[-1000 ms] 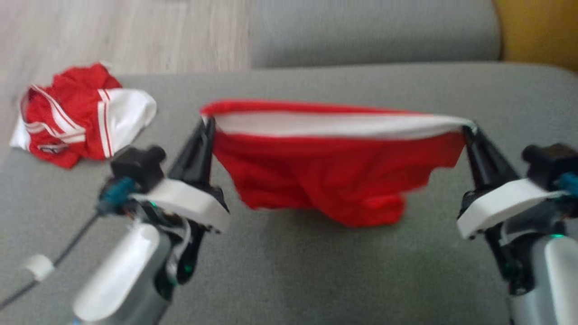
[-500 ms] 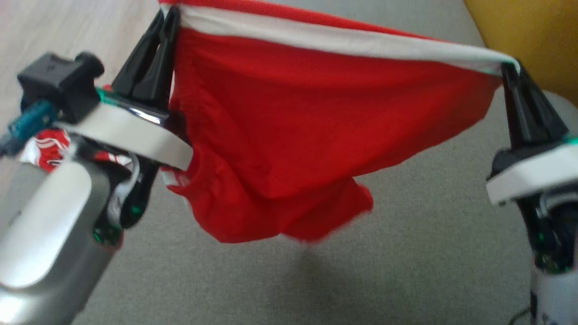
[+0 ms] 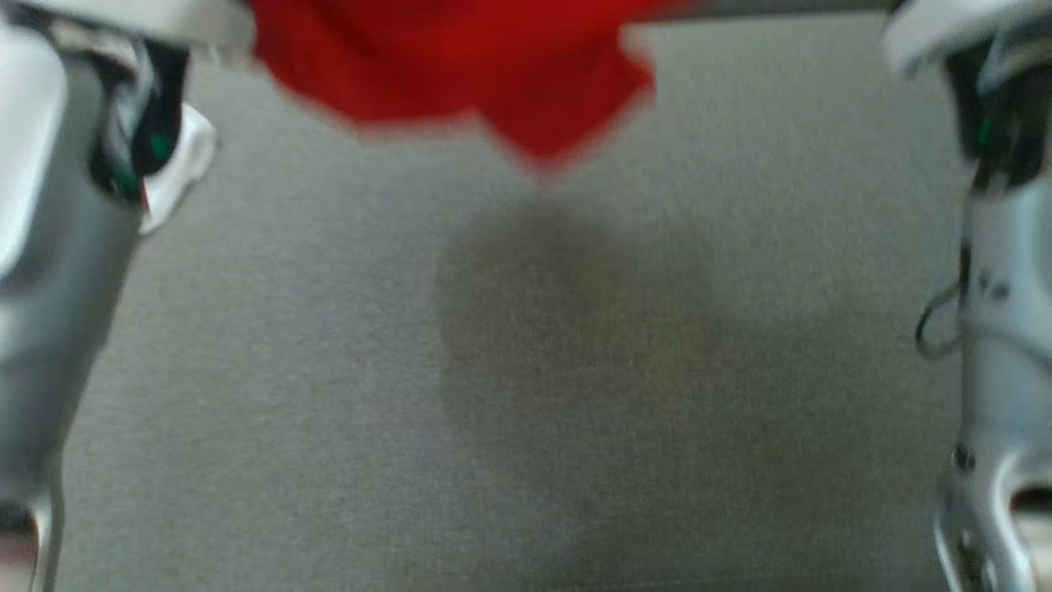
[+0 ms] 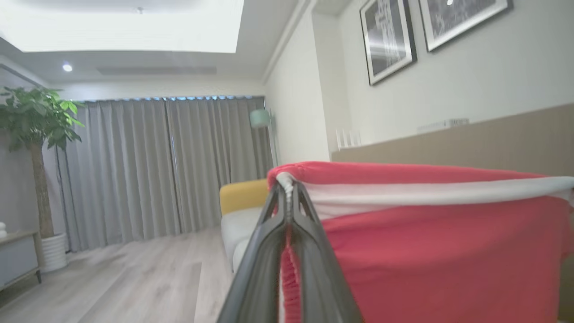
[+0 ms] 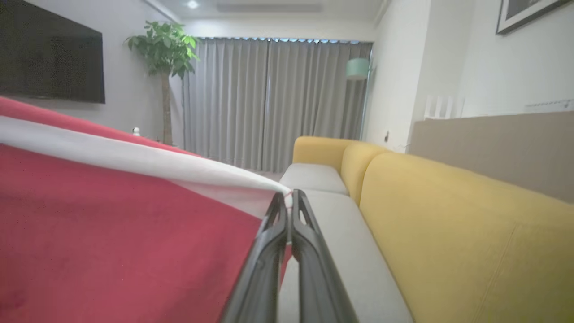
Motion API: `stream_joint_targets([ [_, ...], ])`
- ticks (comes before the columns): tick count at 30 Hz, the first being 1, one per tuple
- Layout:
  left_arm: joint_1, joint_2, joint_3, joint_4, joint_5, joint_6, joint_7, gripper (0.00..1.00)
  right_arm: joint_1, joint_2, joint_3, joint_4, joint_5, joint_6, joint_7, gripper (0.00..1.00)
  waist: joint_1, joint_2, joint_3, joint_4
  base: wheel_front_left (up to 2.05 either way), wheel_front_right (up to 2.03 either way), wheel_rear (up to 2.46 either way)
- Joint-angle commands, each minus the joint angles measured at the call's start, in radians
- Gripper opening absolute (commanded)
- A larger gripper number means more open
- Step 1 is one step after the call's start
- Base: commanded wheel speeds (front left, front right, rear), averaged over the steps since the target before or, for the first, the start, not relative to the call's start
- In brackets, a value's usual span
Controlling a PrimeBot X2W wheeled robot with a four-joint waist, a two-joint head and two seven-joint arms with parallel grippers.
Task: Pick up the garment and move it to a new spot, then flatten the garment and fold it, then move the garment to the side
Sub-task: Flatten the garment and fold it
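Upward, past the top of the head view, the two held corners were carried since the earlier picture, though the camera itself was also shifted. The left gripper (image 4: 287, 190) was seen pressed together on one end of the white side stripe, and the right gripper (image 5: 287, 199) was closed likewise on the other end. Between them the garment (image 3: 460, 66) was stretched, its long axis running from arm to arm, and its red body was hung free above the grey seat cushion (image 3: 526, 395).

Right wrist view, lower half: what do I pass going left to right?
red garment → right gripper, shut on the garment's white-banded edge → grey seat cushion → yellow backrest
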Motion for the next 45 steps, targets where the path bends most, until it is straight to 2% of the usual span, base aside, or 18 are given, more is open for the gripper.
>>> stream_joint_targets([
  [1, -0.076, 0.024, 0.061, 0.005, 0.013, -0.007, -0.046, 0.0, -0.062, 0.021, 0.016, -0.013, -0.017, 0.008, -0.03, 0.0, -0.0004, 0.0, 0.069, -0.031, 0.0, 0.0, 0.0],
  [4, -0.108, -0.007, 0.069, 0.057, 0.012, -0.025, -0.124, 0.0, -0.11, 0.032, 0.017, 0.006, -0.042, 0.008, -0.085, 0.0, -0.0004, 0.0, 0.116, -0.036, 0.0, 0.0, 0.0],
  [9, -0.042, -0.044, 0.041, 0.104, 0.0, -0.053, -0.173, 0.0, -0.033, 0.042, 0.039, 0.016, -0.038, 0.008, -0.134, 0.0, -0.0004, 0.0, 0.149, -0.03, 0.0, 0.0, 0.0],
  [15, 0.195, -0.121, 0.028, 0.117, -0.044, -0.05, -0.22, 0.0, 0.2, 0.045, 0.026, 0.042, -0.019, 0.008, -0.182, 0.0, -0.0004, 0.0, 0.144, -0.005, 0.0, 0.0, 0.0],
  [20, 0.419, -0.173, 0.035, 0.05, -0.029, -0.042, -0.23, 0.0, 0.373, 0.047, 0.006, 0.015, -0.011, 0.008, -0.217, 0.0, -0.0004, 0.0, 0.114, 0.01, 0.0, 0.0, 0.0],
  [28, 0.785, -0.241, 0.089, -0.148, 0.032, -0.037, -0.231, 0.0, 0.642, 0.05, -0.046, -0.132, -0.025, 0.008, -0.2, 0.0, -0.0004, 0.0, -0.01, 0.014, 0.0, 0.0, 0.0],
  [34, 1.014, -0.255, 0.058, -0.282, 0.037, -0.011, -0.228, 0.0, 0.909, 0.053, -0.102, -0.331, -0.022, 0.008, -0.133, 0.0, -0.0004, 0.0, -0.12, 0.03, 0.0, 0.0, 0.0],
  [40, 1.147, -0.251, -0.004, -0.399, 0.019, 0.025, -0.146, 0.0, 1.114, 0.053, -0.165, -0.546, 0.003, 0.008, -0.024, 0.0, -0.0004, 0.0, -0.159, 0.064, 0.0, 0.0, 0.0],
  [45, 1.169, -0.268, -0.041, -0.405, -0.001, 0.041, -0.088, 0.0, 1.131, 0.053, -0.188, -0.596, -0.018, 0.008, 0.042, 0.0, -0.0004, 0.0, -0.118, 0.119, 0.0, 0.0, 0.0],
])
